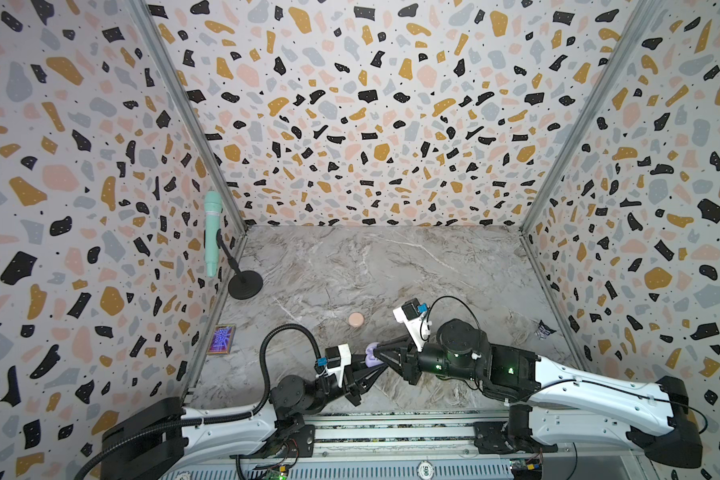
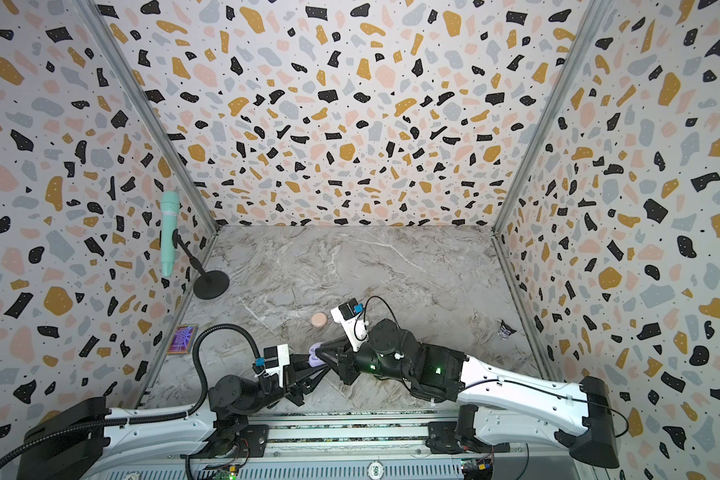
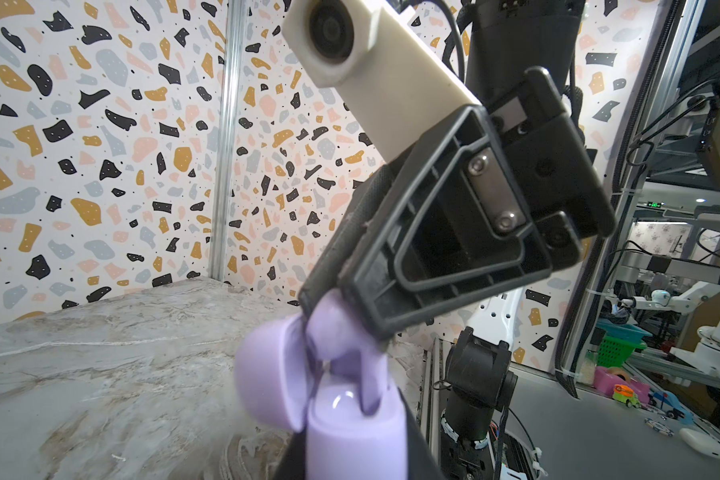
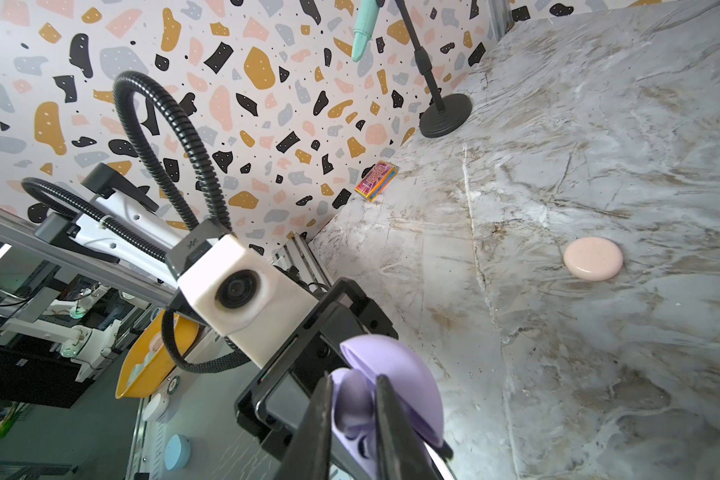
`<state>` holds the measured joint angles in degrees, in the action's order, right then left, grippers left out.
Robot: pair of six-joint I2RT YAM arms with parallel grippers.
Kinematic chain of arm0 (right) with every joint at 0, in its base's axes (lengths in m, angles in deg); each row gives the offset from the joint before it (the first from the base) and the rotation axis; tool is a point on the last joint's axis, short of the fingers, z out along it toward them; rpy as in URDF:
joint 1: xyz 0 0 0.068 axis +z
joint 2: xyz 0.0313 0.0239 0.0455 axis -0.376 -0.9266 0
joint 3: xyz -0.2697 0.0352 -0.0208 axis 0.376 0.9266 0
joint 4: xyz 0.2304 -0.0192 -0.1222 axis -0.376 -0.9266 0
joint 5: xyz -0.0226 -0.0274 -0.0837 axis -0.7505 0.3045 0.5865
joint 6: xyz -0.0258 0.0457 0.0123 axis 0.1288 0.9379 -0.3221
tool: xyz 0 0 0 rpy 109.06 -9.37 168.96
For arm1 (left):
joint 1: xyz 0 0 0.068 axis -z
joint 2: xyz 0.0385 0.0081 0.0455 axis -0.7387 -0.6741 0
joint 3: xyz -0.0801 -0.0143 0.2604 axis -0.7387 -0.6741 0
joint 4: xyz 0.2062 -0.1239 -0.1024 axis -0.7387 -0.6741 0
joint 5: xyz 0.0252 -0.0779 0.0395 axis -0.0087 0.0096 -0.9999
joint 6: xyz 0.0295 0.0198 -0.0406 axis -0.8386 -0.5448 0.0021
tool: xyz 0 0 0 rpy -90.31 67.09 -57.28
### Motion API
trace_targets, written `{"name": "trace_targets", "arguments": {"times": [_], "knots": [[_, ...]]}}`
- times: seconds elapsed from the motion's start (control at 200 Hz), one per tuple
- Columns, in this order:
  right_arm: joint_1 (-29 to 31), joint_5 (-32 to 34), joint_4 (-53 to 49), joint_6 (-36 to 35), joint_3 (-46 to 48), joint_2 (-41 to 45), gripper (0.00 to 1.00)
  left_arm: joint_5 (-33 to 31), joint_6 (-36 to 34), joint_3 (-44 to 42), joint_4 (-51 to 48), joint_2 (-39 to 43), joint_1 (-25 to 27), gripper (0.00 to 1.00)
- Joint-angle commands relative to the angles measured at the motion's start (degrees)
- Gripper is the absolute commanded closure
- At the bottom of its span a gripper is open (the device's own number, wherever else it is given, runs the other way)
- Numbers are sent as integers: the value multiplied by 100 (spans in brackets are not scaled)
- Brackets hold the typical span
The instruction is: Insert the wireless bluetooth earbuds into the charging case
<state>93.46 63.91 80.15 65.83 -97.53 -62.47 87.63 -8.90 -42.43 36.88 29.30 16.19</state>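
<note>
Terrazzo-print walls [image 1: 350,104] boxed in a marble table [image 1: 391,266], and a closed pink case [image 1: 356,319] lay flat on it near the middle. Just nearer the robot than the pink case, and slightly right of it in the top left view, the left claw [image 1: 368,366] was clamped on the base of a lavender case [image 3: 350,440], whose lid [image 3: 267,374] stood open. The right claw [image 4: 354,386] met it there, its two fingers [image 4: 391,424] pinching a lavender bud [image 4: 350,399] at the mouth of the case, between lid and base; whether the bud was seated could not be told. Far left of the pink case and beyond it, a mint mic [image 1: 213,232] hung on a black stand [image 1: 245,284]. Left of the pink case, by the wall, sat a small bright box [image 1: 222,339], its print too blurred to read. Well right of the pink case lay a crumpled dark wrapper [image 1: 543,329]. Nearer the robot than the pink case, past the rail [image 1: 391,432], a round disc [image 1: 426,471] read "500".
</note>
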Motion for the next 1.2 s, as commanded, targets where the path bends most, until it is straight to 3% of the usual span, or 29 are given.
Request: {"name": "trace_targets", "arguments": {"times": [0.0,0.33,0.886,1.191], "knots": [[8,152,-269,-79,-118,101,74,103,-103,-225,666,69,19,100],[7,292,-519,-177,-328,210,64,181,-108,-219,666,47,17,100],[129,-528,-380,-419,-630,-318,62,231,-129,-223,666,-20,17,100],[168,20,-691,-373,-672,152,61,206,-138,-235,666,-53,17,100]]}}
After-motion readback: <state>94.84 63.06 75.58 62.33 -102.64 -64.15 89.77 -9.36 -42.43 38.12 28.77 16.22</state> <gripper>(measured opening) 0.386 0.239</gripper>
